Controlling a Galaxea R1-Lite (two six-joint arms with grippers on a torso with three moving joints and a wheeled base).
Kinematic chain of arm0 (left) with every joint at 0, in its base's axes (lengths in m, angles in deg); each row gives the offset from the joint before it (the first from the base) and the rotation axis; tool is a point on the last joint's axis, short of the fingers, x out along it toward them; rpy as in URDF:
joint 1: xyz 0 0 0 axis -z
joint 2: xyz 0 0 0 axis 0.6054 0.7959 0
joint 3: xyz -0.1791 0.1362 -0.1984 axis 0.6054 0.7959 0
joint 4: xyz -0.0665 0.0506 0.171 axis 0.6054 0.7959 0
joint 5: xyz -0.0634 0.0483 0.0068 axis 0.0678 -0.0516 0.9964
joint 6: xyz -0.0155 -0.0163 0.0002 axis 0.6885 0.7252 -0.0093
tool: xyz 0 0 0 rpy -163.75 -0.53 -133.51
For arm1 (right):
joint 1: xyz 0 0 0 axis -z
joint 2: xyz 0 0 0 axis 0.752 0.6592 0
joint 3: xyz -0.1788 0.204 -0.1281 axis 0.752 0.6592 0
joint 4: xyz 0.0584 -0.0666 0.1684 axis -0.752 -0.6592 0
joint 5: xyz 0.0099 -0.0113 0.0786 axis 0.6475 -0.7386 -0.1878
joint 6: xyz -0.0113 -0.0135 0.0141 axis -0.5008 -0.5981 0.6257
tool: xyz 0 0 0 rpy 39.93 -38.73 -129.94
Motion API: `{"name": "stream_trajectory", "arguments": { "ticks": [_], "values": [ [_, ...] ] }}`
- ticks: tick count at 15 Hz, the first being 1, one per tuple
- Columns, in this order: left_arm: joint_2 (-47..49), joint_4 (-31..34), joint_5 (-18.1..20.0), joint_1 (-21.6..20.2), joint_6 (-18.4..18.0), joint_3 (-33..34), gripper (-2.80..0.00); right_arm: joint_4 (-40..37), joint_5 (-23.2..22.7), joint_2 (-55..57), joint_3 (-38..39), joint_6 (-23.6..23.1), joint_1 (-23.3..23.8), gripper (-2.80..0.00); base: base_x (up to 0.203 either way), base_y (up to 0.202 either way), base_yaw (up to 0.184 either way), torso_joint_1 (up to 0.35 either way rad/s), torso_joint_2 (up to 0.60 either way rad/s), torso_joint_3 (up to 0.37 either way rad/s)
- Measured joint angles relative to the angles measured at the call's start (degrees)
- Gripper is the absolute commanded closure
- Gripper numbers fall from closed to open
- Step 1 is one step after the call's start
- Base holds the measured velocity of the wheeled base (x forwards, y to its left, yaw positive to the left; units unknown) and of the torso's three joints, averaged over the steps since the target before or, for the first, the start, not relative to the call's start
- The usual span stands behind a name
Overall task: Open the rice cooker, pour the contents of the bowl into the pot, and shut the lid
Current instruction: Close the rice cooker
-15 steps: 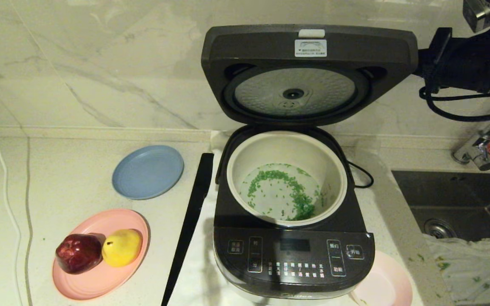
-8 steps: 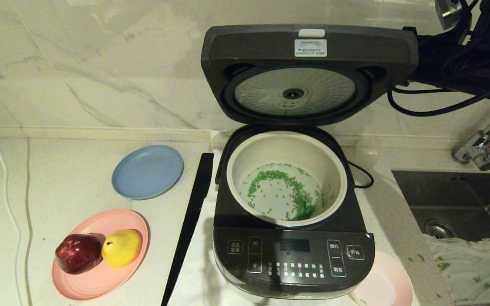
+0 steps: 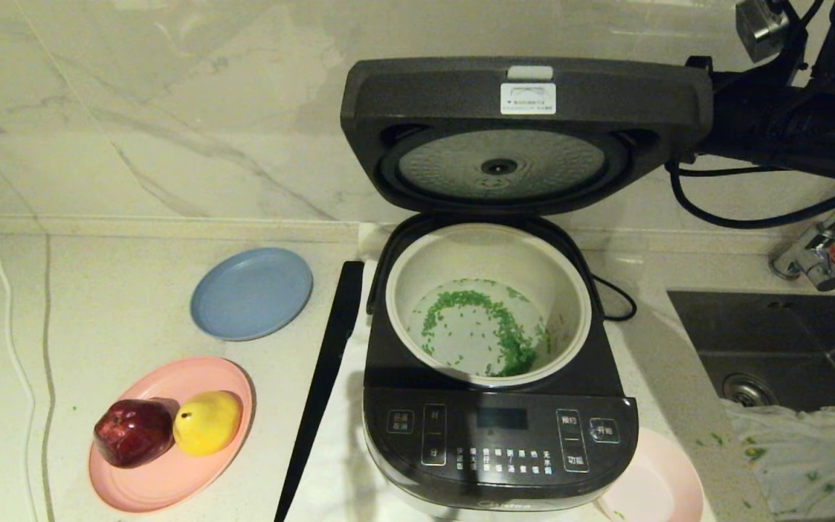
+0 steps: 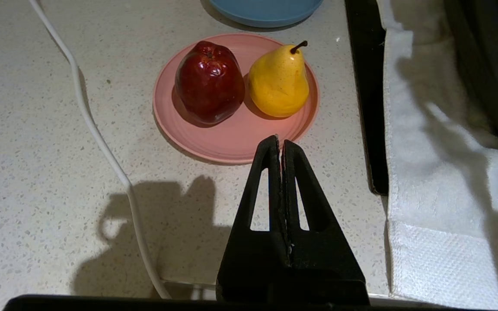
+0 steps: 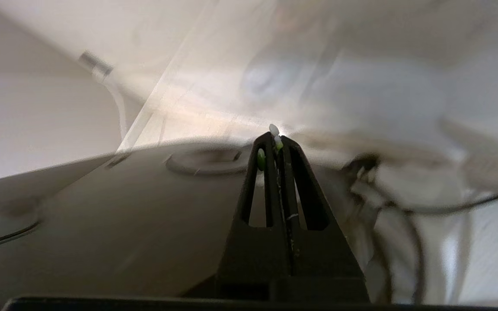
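Note:
The rice cooker (image 3: 501, 442) stands mid-counter with its lid (image 3: 526, 130) raised, the dimpled silver disc facing me. Green contents (image 3: 504, 348) lie in a ring on the bottom of the cream pot (image 3: 397, 290). The pale pink bowl (image 3: 653, 486) sits at the cooker's front right, half hidden by it. My right arm (image 3: 787, 123) reaches behind the lid's right edge. My right gripper (image 5: 276, 138) is shut, tips over the lid's outer top (image 5: 123, 207), with a few grains stuck to them. My left gripper (image 4: 280, 142) is shut and empty above the counter.
A blue plate (image 3: 251, 293) and a pink plate (image 3: 171, 471) with an apple and a pear lie left of the cooker. A black strip (image 3: 323, 384) runs beside it. Right are a sink (image 3: 787, 341), a faucet (image 3: 816, 254) and a cloth (image 3: 809, 457).
The right arm has swung left behind the lid, and the lid has tipped a little forward and down. Nothing else has moved.

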Motion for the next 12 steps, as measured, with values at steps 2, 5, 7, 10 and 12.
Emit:
{"name": "stream_trajectory", "arguments": {
  "ticks": [2, 5, 7, 10, 12],
  "values": [
    [0.0, 0.0, 0.0, 0.0, 0.0, 0.0, 0.00, -0.1, -1.9, -2.6, 4.3, 0.0, -0.3, 0.00, 0.000, 0.000, 0.000, 0.000, 0.00, 0.000],
    [0.0, 0.0, 0.0, 0.0, 0.0, 0.0, 0.00, 0.3, -2.3, -6.3, 12.2, 0.0, -1.5, 0.00, 0.000, 0.000, 0.000, 0.000, 0.00, 0.000],
    [0.0, 0.0, 0.0, 0.0, 0.0, 0.0, 0.00, 0.2, -2.5, -8.6, 17.7, -0.1, -3.2, 0.00, 0.000, 0.000, 0.000, 0.000, 0.00, 0.000],
    [0.0, 0.0, 0.0, 0.0, 0.0, 0.0, 0.00, 0.7, -2.0, -10.8, 26.5, -0.3, -6.9, 0.00, 0.000, 0.000, 0.000, 0.000, 0.00, 0.000],
    [0.0, 0.0, 0.0, 0.0, 0.0, 0.0, 0.00, 0.8, -2.0, -11.5, 29.5, -0.2, -8.2, 0.00, 0.000, 0.000, 0.000, 0.000, 0.00, 0.000]
  ]
}}
